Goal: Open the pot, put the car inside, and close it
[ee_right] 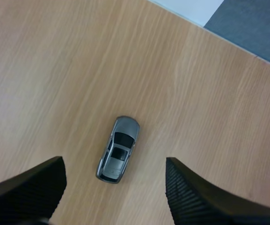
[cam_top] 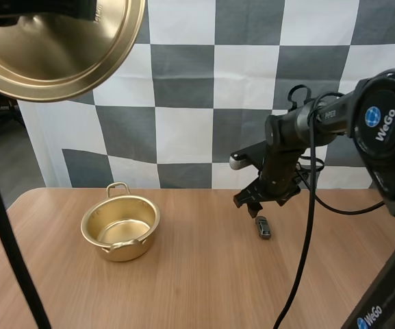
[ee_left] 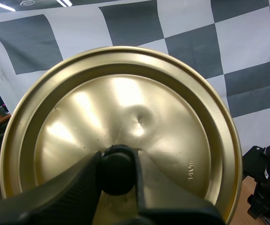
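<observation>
The black two-fingered left gripper (ee_left: 118, 177) is raised high, pinching a round gold metal lid (ee_left: 125, 108). The black right arm (cam_top: 300, 123) bends downward, and the right gripper (ee_right: 113, 165) has its fingers spread wide.

The pot (cam_top: 120, 226) is gold-toned metal, polished, with a mirror-bright inner wall. The lid (ee_left: 120, 122) is the same gold metal, glossy with broad light streaks (a small dent sits near its centre). Its knob (ee_left: 118, 172) is black, smooth and dull-sheened. The toy car (ee_right: 118, 149) has grey satin paint and dark glossy windows. The table (cam_top: 204, 281) is light wood-grain, smooth and matt. On the right gripper (ee_right: 112, 161), the fingers (ee_right: 29, 192) are matt black, with ribbed inner faces.
</observation>
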Available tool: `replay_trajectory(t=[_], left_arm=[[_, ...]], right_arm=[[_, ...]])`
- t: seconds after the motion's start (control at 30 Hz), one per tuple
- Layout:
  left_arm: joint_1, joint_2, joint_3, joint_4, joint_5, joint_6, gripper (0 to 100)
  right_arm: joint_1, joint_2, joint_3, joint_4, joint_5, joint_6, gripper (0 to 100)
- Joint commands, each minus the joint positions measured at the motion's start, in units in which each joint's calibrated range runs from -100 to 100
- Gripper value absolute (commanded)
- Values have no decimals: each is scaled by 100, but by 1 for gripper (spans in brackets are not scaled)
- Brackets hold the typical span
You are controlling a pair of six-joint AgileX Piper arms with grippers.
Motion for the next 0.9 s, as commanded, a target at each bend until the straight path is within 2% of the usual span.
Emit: replay_trajectory(t=[0.0,0.33,0.63,0.73,0.87], left_arm=[[2,0,1,26,0,-4,0],[2,0,1,98,0,-4,0],[2,0,1,122,0,-4,0],[2,0,1,122,0,-4,0],[2,0,1,122,0,-4,0]], right_arm=[[2,323,-2,7,35,7,100],[-49,951,-2,7,-302,7,100],[-460,1396,-2,7,-942,-3,100],[-469,1558,-2,45,-863,-148,100],[-469,1662,-2,694,-820,-803,100]])
